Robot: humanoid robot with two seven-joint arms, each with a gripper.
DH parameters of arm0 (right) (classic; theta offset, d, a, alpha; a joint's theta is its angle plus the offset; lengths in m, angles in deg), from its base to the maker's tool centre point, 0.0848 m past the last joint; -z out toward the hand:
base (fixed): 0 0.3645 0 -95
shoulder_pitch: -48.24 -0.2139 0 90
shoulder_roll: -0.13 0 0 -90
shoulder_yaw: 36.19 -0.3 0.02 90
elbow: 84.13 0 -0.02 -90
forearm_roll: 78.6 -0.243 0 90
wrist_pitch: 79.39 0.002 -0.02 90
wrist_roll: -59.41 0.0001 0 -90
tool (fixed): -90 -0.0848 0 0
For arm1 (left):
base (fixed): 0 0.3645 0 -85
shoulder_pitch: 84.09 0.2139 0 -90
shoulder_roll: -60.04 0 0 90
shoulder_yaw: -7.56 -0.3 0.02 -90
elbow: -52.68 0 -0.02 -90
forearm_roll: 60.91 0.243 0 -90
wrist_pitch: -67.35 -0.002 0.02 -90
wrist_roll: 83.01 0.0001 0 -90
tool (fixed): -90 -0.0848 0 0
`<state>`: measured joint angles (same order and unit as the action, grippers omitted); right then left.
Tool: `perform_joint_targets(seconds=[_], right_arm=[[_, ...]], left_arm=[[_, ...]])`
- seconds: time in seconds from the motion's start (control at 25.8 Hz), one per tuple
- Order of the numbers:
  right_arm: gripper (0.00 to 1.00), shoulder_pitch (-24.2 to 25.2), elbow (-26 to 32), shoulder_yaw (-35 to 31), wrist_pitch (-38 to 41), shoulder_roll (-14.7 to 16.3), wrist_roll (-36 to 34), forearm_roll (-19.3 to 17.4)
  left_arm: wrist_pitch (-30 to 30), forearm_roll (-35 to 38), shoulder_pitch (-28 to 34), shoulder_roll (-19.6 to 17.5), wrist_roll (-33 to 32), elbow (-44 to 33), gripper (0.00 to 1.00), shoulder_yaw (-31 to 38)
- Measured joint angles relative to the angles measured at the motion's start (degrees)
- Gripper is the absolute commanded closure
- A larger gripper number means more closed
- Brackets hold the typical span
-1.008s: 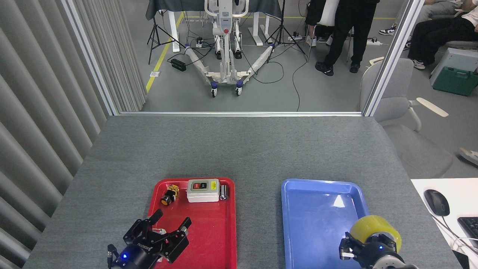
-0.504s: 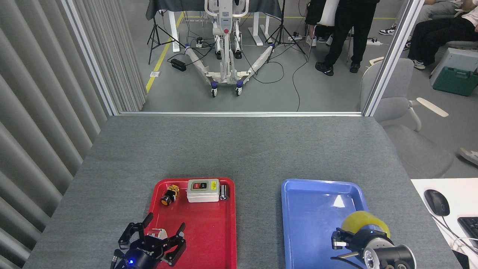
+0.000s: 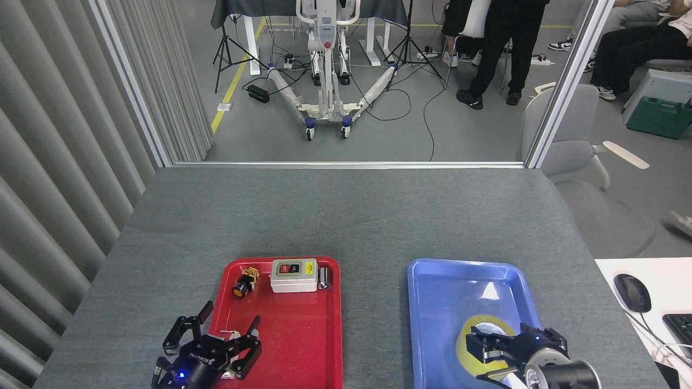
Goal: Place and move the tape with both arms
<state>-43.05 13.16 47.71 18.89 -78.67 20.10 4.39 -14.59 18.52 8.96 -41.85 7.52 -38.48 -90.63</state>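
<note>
Step in hand: the tape [image 3: 484,337] is being set into the blue tray [image 3: 459,281], at the lower right of the frame. I judge that it is the placing step, nearly done.

Tape place: inside the blue tray, in its near right part, lying flat with the whitish core ring turned up. Whether it already rests on the tray floor I cannot tell.

Right claw [image 3: 494,354]: its black fingers reach over the near side of the roll and are open; the roll looks let go, not held.

Left claw [image 3: 211,343]: at the lower left of the frame, above the near left corner of the red tray [image 3: 303,346], fingers spread wide, holding nothing.

Next move, as I judge: the right fingers should go up straight, so that the roll is not dragged along.

Edges: the roll is close to the right rim of the blue tray; a push sideways could lean it on that rim.

Red tray load: a switch box [image 3: 293,275], a small yellow button part [image 3: 246,281] and a small metal cylinder [image 3: 324,277] all sit at its far end.

Open room: the gray table [image 3: 346,216] is bare beyond both trays and between them, so there is space for moving.
</note>
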Motion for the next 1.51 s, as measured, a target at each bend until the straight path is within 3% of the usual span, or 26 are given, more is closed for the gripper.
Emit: perform_joint_targets(seconds=[0.27,0.47,0.97,1.16,1.51], right_arm=[[0.01,5.7,2.1,-1.2,-0.9,0.0,-31.7,0.0],[0.01,8.0,2.2,-1.8,-1.0,-0.4,-44.2,0.1],[0.01,10.1,1.4,-2.7,-0.8,-1.9,-50.4,0.1],[0.01,11.7,1.4,-2.8,-0.7,-2.6,-51.2,0.1],[0.01,13.8,1.4,-2.8,-0.9,-3.8,-51.4,0.1]], left_arm=[[0.1,0.0,0.1,0.0,1.1,-0.4,0.01,0.8],[0.2,-0.1,0.2,0.2,1.2,-0.1,0.01,1.2],[-0.6,-0.2,0.9,2.2,6.2,0.8,0.01,2.3],[-3.8,-0.4,1.5,3.0,6.5,0.9,0.01,2.8],[-5.2,-4.8,2.4,3.5,6.5,0.8,0.01,3.8]])
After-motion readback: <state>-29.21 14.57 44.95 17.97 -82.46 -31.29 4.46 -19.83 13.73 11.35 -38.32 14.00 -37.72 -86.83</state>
